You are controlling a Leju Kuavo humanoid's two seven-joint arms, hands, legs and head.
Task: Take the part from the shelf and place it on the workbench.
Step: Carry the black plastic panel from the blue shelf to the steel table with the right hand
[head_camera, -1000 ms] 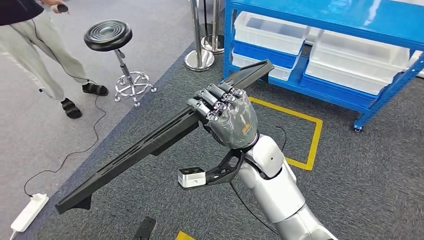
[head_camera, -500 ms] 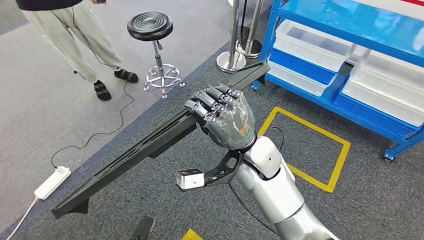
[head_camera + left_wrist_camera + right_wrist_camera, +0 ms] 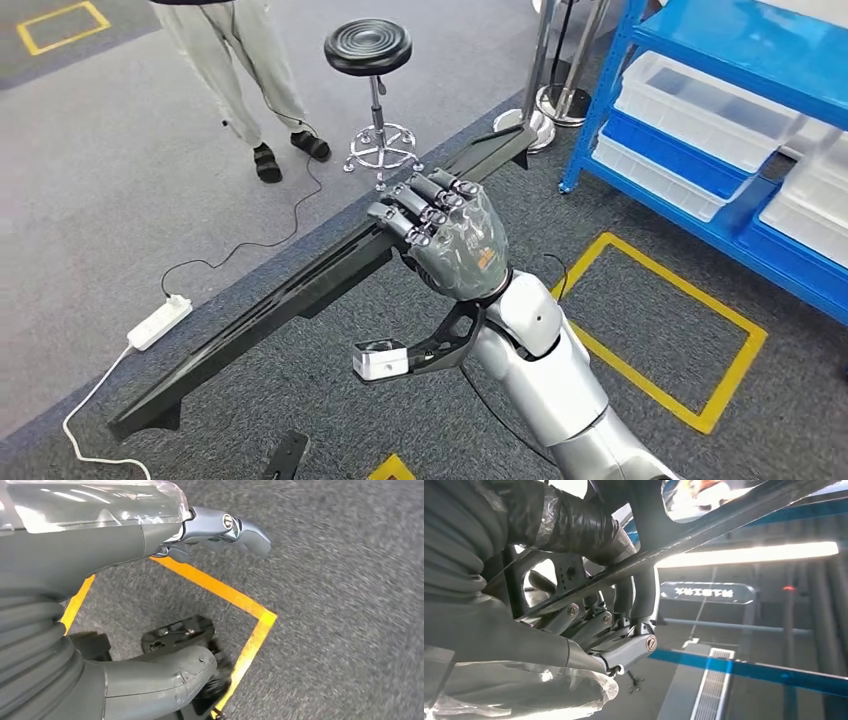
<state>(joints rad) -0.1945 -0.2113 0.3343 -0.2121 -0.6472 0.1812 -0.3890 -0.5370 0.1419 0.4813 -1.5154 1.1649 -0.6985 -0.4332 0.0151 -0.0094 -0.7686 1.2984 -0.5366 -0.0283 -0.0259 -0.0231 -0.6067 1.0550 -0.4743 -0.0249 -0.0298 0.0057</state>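
Observation:
The part (image 3: 280, 300) is a long, flat black panel, held out level over the grey carpet in the head view. My right hand (image 3: 450, 235) grips it from below, nearer its far end, with the fingers curled over its edge. In the right wrist view the black part (image 3: 724, 525) crosses in front of the fingers (image 3: 624, 650), seen from below against ceiling lights. My left hand (image 3: 100, 545) hangs over the carpet with its thumb and a finger apart and nothing between them.
The blue shelf (image 3: 740, 40) with white bins (image 3: 690, 100) stands at the right. A yellow floor outline (image 3: 720, 320) lies in front of it. A person (image 3: 240, 60) stands at the back left beside a black stool (image 3: 370, 50). A white power strip (image 3: 160, 320) and its cable lie on the floor.
The camera has turned left: shelf, stool and person all slide rightward in the picture. My right hand keeps the same grip on the part.

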